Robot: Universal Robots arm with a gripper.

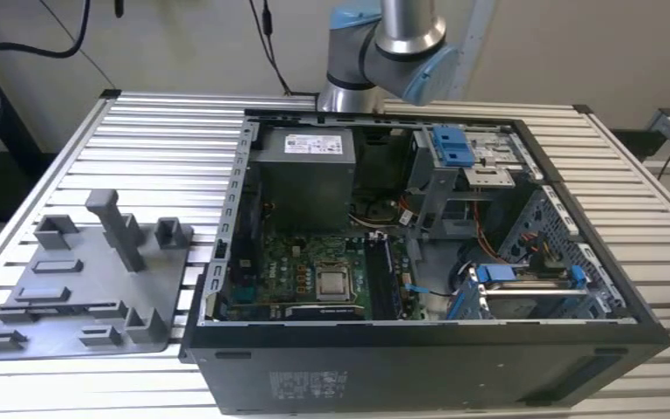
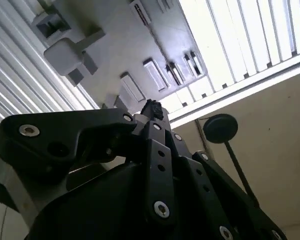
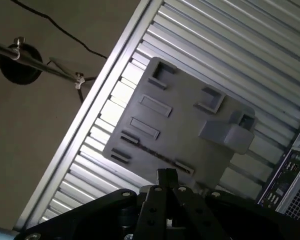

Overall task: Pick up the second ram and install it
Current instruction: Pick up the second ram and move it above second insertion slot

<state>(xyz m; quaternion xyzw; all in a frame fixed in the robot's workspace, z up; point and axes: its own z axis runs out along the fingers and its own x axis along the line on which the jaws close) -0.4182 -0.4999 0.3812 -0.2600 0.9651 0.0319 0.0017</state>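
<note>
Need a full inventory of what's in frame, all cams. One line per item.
table: one, silver slatted metal, under everything.
computer case: one, black, lying open on the table, toward the exterior view's right.
power supply: one, grey box, inside the case at its far side.
circuit board: one, green, on the case floor.
clips: two, blue, on the drive cages in the case.
holder tray: one, grey, with upright posts, on the table at the exterior view's left of the case.
thin dark strip: one, blackish, along a tray groove; memory stick or bare groove, cannot tell.
stand foot: one, black disc, on the floor beside the table.
arm: one, silver with blue-grey caps, behind the case.
tool: one, black, above the tray.
</note>
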